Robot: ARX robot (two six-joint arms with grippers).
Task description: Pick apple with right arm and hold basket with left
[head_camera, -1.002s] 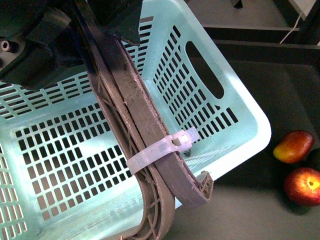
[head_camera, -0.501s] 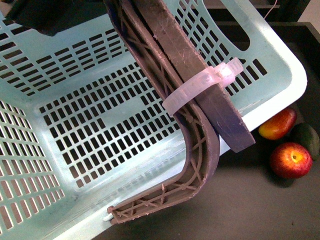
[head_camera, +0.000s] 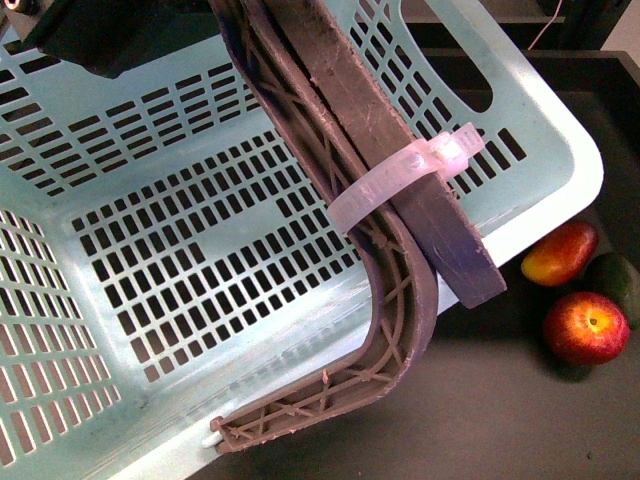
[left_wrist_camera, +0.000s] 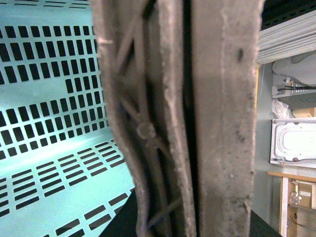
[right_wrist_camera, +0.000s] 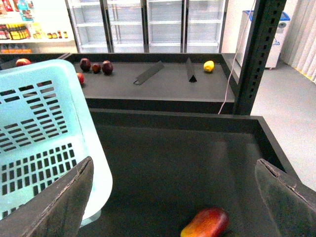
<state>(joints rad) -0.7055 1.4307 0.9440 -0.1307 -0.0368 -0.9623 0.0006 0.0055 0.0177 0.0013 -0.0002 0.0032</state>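
Note:
The light aqua slotted basket (head_camera: 180, 250) fills most of the front view, tilted and lifted, its brown ribbed handle (head_camera: 370, 200) bound with a white zip tie (head_camera: 400, 175). My left gripper is shut on the handle; in the left wrist view the handle (left_wrist_camera: 197, 118) fills the frame and hides the fingers. The red apple (head_camera: 585, 327) with a pale patch lies on the dark surface at the right, outside the basket. My right gripper (right_wrist_camera: 175, 197) is open and empty, its fingers (right_wrist_camera: 64, 202) wide apart above the dark bin; the apple is out of that view.
A red-and-yellow mango-like fruit (head_camera: 558, 253) lies just behind the apple, also in the right wrist view (right_wrist_camera: 205, 223). A dark green fruit (head_camera: 618, 282) sits at the right edge. The basket wall (right_wrist_camera: 44, 123) is close beside my right gripper. A dark post (right_wrist_camera: 254, 54) stands behind.
The basket has swung up and to the right, its handle now crossing the middle of the view. In the last half second it barely moved.

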